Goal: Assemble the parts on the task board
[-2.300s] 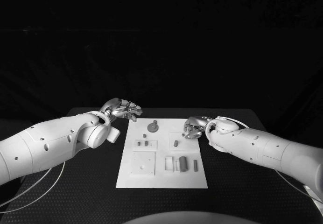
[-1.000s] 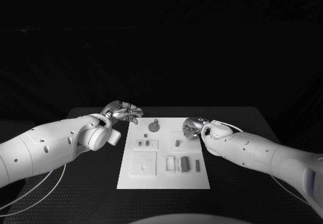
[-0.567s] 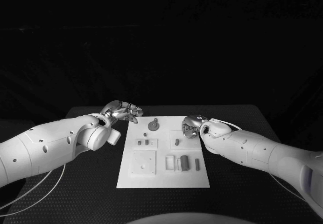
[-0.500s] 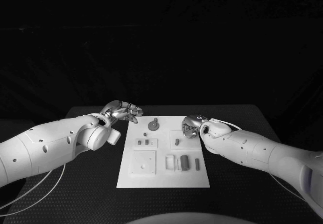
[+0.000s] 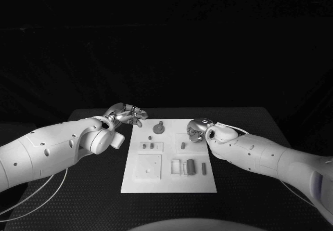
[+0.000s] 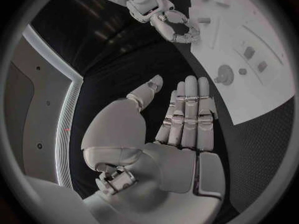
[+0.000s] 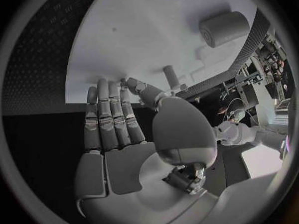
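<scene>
Task board (image 5: pixel 169 179): upper right edge hidden behind right hand (image 5: pixel 198 130). Parts (image 5: pixel 189 166) at centre frame: small, but shapes identifiable.

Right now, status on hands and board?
Left hand open, off the task board's far left corner. Right hand open at its right edge, empty. Parts untouched. Nothing blocking.

Black desk (image 5: pixel 236 173), dotted/textured top, dark all round; far edge at 12 o'clock fades into black backdrop. Thin pale cable (image 5: pixel 42 195) loops over desk's 8 o'clock corner. Another thin pale cable (image 5: pixel 295 186) hangs at 4 o'clock side.
</scene>
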Motion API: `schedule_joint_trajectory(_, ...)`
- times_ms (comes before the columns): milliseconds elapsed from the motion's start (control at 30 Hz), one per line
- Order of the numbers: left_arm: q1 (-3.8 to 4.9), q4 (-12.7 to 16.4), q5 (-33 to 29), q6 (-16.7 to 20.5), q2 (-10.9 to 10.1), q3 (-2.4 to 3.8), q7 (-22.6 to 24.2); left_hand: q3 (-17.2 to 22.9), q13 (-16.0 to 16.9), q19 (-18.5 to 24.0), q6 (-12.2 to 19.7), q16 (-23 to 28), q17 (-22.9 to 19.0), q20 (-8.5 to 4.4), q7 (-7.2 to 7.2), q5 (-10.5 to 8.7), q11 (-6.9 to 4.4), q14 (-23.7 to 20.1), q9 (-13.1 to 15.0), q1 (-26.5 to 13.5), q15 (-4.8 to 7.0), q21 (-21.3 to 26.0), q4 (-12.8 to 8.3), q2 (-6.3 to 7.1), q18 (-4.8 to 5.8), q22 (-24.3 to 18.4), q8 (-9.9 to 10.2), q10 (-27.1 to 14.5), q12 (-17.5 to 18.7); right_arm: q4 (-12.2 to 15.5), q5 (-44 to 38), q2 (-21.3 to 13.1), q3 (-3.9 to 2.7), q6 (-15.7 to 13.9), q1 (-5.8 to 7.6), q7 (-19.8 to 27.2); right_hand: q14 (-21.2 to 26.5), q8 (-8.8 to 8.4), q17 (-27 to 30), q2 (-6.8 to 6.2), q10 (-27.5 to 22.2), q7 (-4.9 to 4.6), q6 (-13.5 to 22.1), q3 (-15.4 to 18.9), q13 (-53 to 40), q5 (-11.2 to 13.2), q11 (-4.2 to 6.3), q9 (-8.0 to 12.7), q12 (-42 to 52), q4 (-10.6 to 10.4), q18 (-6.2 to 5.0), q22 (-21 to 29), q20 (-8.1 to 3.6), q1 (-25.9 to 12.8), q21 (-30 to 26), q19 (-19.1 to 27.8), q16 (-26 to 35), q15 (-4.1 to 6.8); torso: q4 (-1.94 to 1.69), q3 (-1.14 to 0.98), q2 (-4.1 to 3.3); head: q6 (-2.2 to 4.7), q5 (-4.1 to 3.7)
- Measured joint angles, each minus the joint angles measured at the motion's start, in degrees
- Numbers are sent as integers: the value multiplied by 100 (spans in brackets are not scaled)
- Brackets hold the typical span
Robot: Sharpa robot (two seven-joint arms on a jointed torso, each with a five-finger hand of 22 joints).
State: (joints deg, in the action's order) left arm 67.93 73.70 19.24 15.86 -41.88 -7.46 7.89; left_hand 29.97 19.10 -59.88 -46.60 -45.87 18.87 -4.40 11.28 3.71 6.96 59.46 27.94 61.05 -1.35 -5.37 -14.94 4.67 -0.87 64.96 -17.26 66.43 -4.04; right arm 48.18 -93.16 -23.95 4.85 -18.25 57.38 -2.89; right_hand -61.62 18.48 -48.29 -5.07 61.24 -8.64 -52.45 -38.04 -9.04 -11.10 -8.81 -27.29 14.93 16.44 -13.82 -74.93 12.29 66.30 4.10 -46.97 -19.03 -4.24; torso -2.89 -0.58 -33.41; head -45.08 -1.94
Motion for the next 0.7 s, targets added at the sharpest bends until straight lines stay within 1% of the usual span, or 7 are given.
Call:
schedule_joint_trajectory(167,0,2,-1,-3,-7,0,-14,0,0,-21,0,0,5,21,0,0,0,0,0,0,0,0,0,0,1,0,0,0,0,13,-124,2,41,-47,6,-8,21,-20,-18,-30,12,-13,13,0,-1,0,-10,5,0,0,-1,0,0,30,0,0,3,-19,0,-4,-6,-8,-3)
schedule_joint_trajectory(233,0,2,-1,-3,-8,0,-18,0,0,-21,0,0,5,21,0,0,0,0,0,0,0,0,0,0,1,-5,0,0,0,19,-169,2,55,-68,8,-13,9,-20,-41,-58,85,-3,-45,0,-1,0,44,5,0,0,0,1,0,63,0,0,3,-9,-1,-4,-8,-13,-4)
schedule_joint_trajectory(433,0,6,-2,-4,-12,0,-27,0,0,-21,0,0,11,21,0,0,0,0,-3,0,0,23,0,0,1,-5,0,0,0,50,-319,-12,81,-204,-3,-60,-294,123,-184,92,487,124,-376,-62,4,0,220,-18,-196,25,-1,1,-57,273,140,-290,-138,139,-2,-11,-14,-30,-5)
schedule_joint_trajectory(500,0,6,-2,-3,-13,0,-29,0,0,-21,0,0,11,21,0,0,-1,0,-4,0,0,23,0,0,1,-5,0,0,0,54,-352,-13,85,-248,-10,-76,-369,155,-240,67,578,181,-456,-119,59,0,273,-27,-220,17,0,1,-91,304,167,-380,-159,201,-2,-11,-15,-35,-9)
schedule_joint_trajectory(533,0,6,-2,-3,-13,0,-31,0,0,-21,0,0,11,21,0,0,-1,0,-5,0,0,23,0,0,0,-4,0,0,0,64,-372,-15,87,-275,-15,-81,-399,155,-261,78,611,180,-491,-134,87,1,298,-31,-217,25,1,1,-111,319,167,-406,-180,223,-2,-11,-15,-36,-9)
schedule_joint_trajectory(600,0,6,-3,-3,-13,0,-33,0,0,-21,0,0,16,21,0,0,-1,0,-4,0,0,23,0,0,1,-4,0,0,0,82,-400,-16,92,-316,-25,-89,-455,170,-306,86,677,215,-528,-177,91,0,308,-51,-204,30,0,1,-131,355,199,-482,-194,228,-2,-11,-16,-37,-13)
schedule_joint_trajectory(700,0,6,-3,-3,-14,0,-36,0,0,-21,0,0,17,21,0,0,-1,0,-4,0,0,23,0,0,1,-4,0,0,0,102,-430,-30,97,-382,-37,-101,-512,171,-351,69,744,229,-578,-182,52,1,339,-46,-198,24,0,1,-151,386,237,-550,-238,273,-2,-14,-18,-40,-16)
